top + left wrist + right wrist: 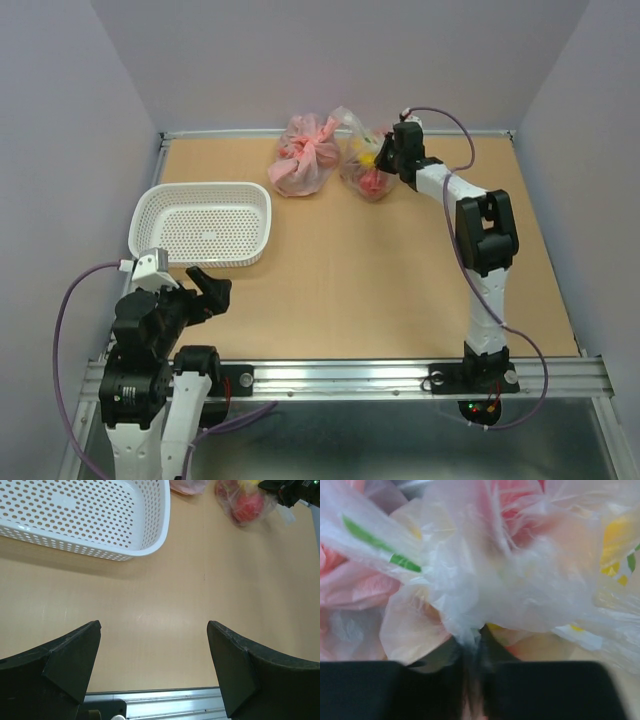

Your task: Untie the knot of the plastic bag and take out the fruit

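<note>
The clear plastic bag point(362, 165) lies at the back of the table with its fruit inside: a red one point(248, 506) and a yellow one point(368, 157) show through. My right gripper point(388, 155) is at the bag's top. In the right wrist view its jaws point(477, 647) stand almost together, pinching a fold of clear plastic just below the bunched knot point(485, 580). Yellow fruit point(615, 535) shows blurred behind the plastic. My left gripper point(154, 645) hangs open over bare table near the front edge, far from the bag, holding nothing.
A pink tied bag point(303, 160) lies against the clear bag's left side. A white perforated basket point(205, 225) stands at the left, farther back than my left gripper point(210, 290). The back wall rises close behind both bags.
</note>
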Tool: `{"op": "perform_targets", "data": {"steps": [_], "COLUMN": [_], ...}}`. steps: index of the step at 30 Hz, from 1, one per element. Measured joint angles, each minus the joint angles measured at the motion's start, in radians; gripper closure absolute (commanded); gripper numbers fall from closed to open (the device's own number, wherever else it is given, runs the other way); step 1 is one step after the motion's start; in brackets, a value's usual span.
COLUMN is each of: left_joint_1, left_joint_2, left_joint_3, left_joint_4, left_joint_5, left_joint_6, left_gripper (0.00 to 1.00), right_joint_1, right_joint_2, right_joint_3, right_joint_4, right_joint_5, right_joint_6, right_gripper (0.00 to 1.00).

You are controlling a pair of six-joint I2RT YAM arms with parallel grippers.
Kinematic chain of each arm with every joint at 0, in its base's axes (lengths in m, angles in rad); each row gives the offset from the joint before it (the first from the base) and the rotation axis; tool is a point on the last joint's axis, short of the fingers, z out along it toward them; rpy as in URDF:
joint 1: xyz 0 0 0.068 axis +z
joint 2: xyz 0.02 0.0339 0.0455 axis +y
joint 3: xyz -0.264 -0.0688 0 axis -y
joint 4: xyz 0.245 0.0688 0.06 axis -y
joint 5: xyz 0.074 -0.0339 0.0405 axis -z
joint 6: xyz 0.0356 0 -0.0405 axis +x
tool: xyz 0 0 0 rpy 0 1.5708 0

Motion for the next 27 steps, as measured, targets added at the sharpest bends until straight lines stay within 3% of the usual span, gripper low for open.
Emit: {"op": "perform_targets", "data": {"steps": [1,6,14,20,24,27], "left_joint_1": [0.0,0.0,0.0,0.0,0.0,-0.001], "left_joint_2": [0.0,0.0,0.032,0.107,0.146,0.174], "left_joint_3": [0.0,0.002,-0.014,-0.014,-0.021,-0.03], "left_joint_4": [-0.004,-0.007,0.038,0.114,0.177,0.225], "left_joint_5": [0.0,0.016,0.08,0.13,0.175,0.212], "left_joint_6": [-0.002,-0.011,-0.018,-0.021,-0.042,-0.062], "left_gripper": [0.02,0.03,0.03,0.04,0.04,0.04], "right_joint_1": [0.005,0.055,0.241,0.406,0.415,0.414], "right_joint_2": [-0.008,-0.158,-0.636,-0.882,-1.019,-1.095], "right_joint_3": [-0.01,-0.177,-0.479,-0.677,-0.842,-0.903], "right_joint_4": [0.003,-0.005,-0.086,-0.2,-0.301,-0.397], "right_joint_5": [0.003,-0.009,-0.199,-0.291,-0.268,-0.213], "right_joint_6": [-0.017,-0.111,-0.333,-0.397,-0.375,-0.338], "right_gripper": [1.0,1.0,1.0,0.99,0.63,0.47]}}
